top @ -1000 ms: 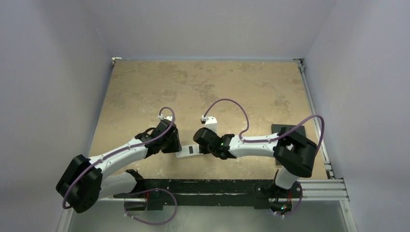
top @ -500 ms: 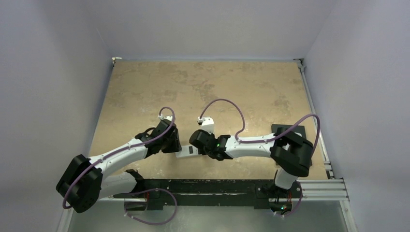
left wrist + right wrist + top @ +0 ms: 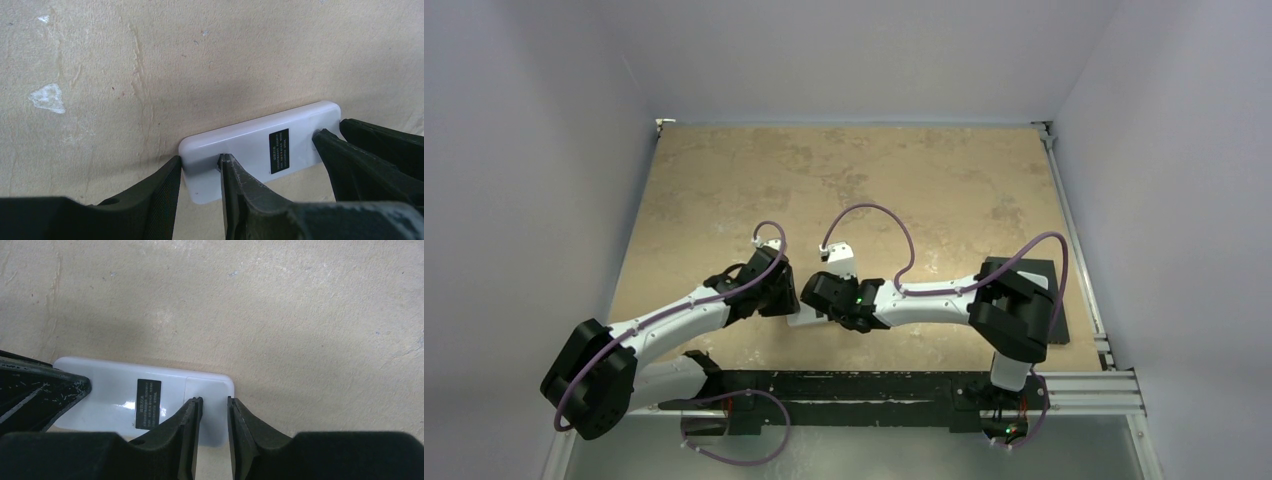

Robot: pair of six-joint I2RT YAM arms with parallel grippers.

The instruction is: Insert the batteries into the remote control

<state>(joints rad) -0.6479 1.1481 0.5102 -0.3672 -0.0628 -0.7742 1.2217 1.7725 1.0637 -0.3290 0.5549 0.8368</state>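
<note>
Jaws of the right gripper (image 3: 214, 402) stand a narrow slit apart and clamp nothing. Both fingertips (image 3: 192, 412) hang over the last stretch of the remote control (image 3: 145, 375), one about on the seam of a squarish end panel (image 3: 207, 387), the other at the very end edge. Whether they press down or only hover I cannot tell. Jaws of the left gripper (image 3: 199, 160) stand part-open too, a little wider. One finger sits just off the opposite end face and the other has its tip on the white back, so they straddle that end rather than pinch it.

Between the two pairs of jaws the remote seems to lie flat on the table (image 3: 874, 180), plain white back up, with a small black label (image 3: 279, 150) roughly midway between the grippers. Its long axis runs straight from one gripper to the other, in line with the way each pair of fingers opens. The panel end points toward the right arm.

To my eye it is light, stiff plastic with a glossy skin, so it would skate away under a sideways push. The surest hold looks to be across its two long edges, well back from the panel. That panel is probably the battery cover, thin enough to want a slide rather than a pry. No batteries show near either set of jaws.
</note>
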